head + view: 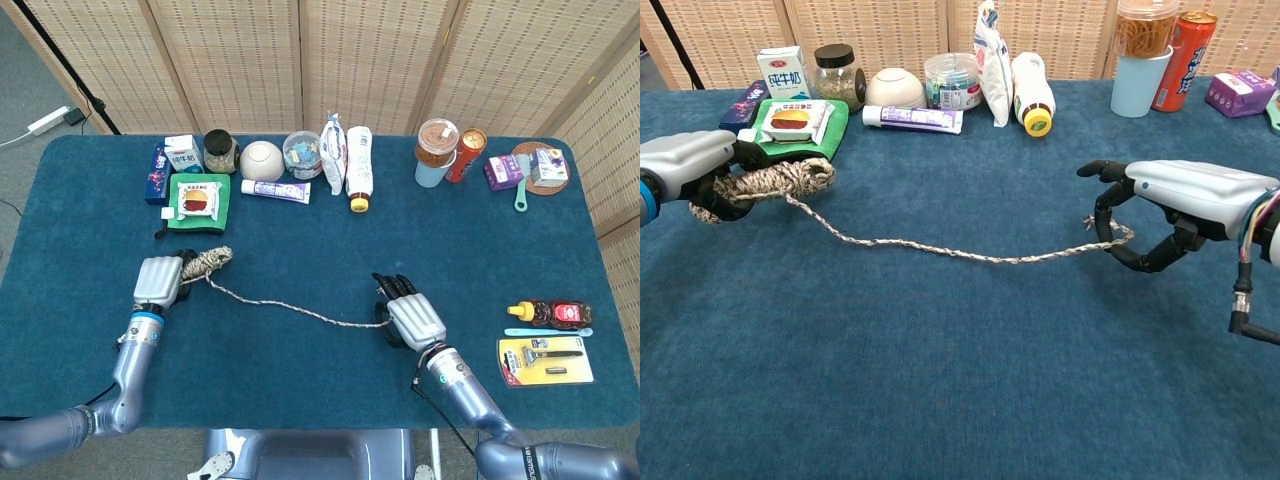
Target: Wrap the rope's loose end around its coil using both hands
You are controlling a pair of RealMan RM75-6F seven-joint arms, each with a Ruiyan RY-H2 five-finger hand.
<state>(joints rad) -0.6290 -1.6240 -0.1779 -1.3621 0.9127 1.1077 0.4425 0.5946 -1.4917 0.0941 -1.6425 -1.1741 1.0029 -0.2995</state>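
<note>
The blue table (pixel 300 230) fills the scene, with folding screens (pixel 300 60) standing behind it. The left hand (pixel 158 281) sits at the table's left side with its fingers closed around the rope's coil (pixel 765 181), lifted slightly off the cloth in the chest view. From the coil the rope (pixel 940 250) runs slack across the table surface to the right hand (pixel 1185 200), whose fingers curl around the loose end (pixel 1118 237); it lies loosely there. Right behind the coil lies a green pouch (pixel 199 200) with a snack pack on top, close enough to crowd the left hand. Along the far edge stand a milk carton (pixel 183 152), a dark-lidded jar (pixel 221 151), a white bowl (pixel 262 160), a toothpaste tube (pixel 275 190), a clear tub (pixel 303 154), a white packet (pixel 334 152) and a yellow-capped bottle (pixel 358 167). Farther right are a blue cup (pixel 435 154) and a red can (pixel 467 153). Near the right hand, well apart from the rope, lie a sauce bottle (pixel 550 313) and a razor pack (pixel 545 360)
</note>
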